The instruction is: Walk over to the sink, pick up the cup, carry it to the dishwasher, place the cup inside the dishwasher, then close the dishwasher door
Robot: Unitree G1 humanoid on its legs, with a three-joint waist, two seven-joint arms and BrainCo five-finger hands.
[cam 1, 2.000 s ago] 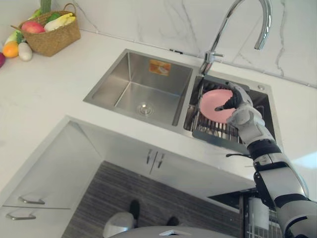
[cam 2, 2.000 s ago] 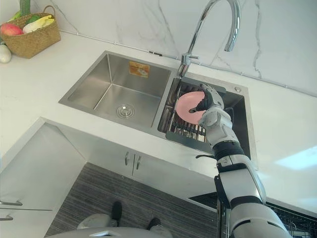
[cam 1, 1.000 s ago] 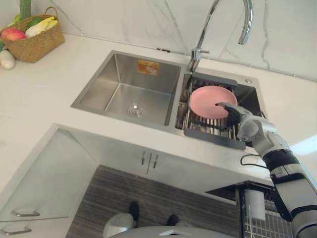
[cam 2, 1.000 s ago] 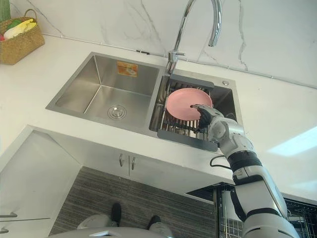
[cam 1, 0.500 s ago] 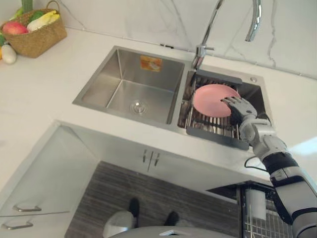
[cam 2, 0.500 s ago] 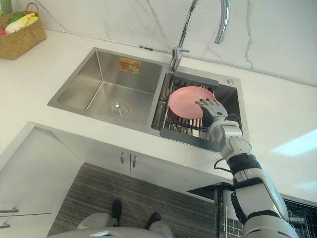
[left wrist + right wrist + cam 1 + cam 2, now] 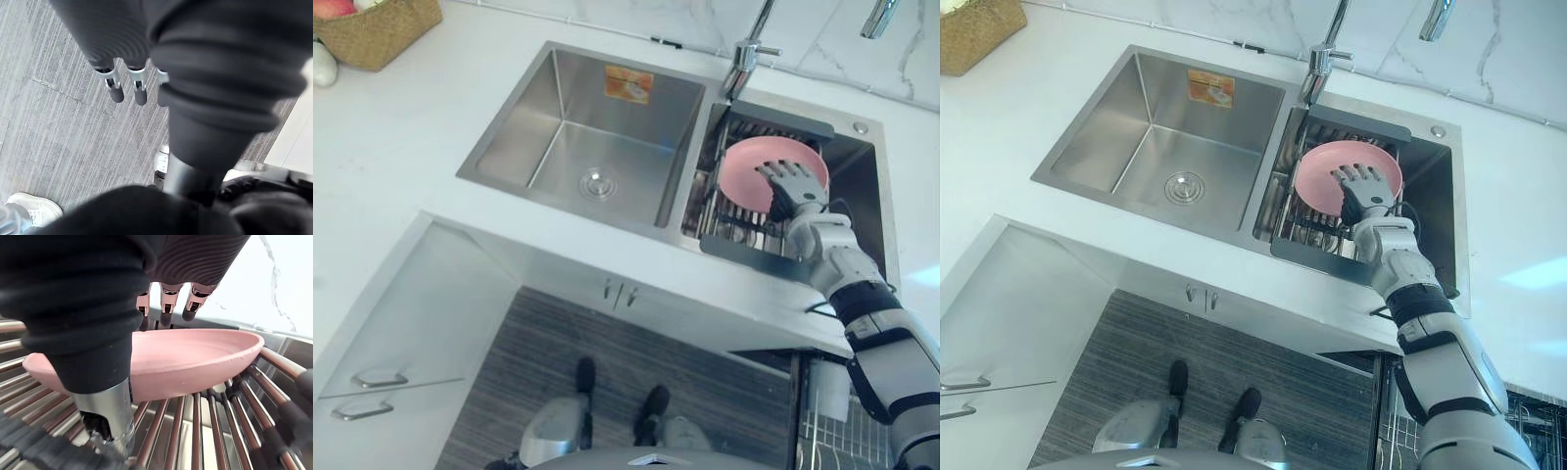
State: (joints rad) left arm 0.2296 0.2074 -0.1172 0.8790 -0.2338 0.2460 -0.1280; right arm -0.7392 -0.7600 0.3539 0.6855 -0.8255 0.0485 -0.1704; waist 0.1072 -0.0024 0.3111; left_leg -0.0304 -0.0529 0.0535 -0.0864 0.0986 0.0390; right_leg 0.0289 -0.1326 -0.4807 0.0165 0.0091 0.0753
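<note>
A pink shallow dish (image 7: pixel 749 166) lies tilted on the bars of a wire rack (image 7: pixel 744 230) in the sink's right basin; I see no cup. My right hand (image 7: pixel 793 191) rests over the dish's right half. In the right wrist view its fingers (image 7: pixel 166 303) reach straight across the top of the dish (image 7: pixel 195 357), not curled round the rim, so it is open. In the left wrist view my left hand (image 7: pixel 127 88) hangs over the grey floor, fingers relaxed and holding nothing.
The left basin (image 7: pixel 597 137) has a drain at its bottom. A curved tap (image 7: pixel 744 64) rises behind the rack. A wicker basket (image 7: pixel 372 29) of produce stands far left on the white counter. A dishwasher rack (image 7: pixel 832 431) shows lower right. A person's white shoe (image 7: pixel 29 210) is on the floor.
The camera has tipped downward, so the whole scene has shifted. My right hand has moved down from above the dish's right side and is now over its right half, with its fingers now straight.
</note>
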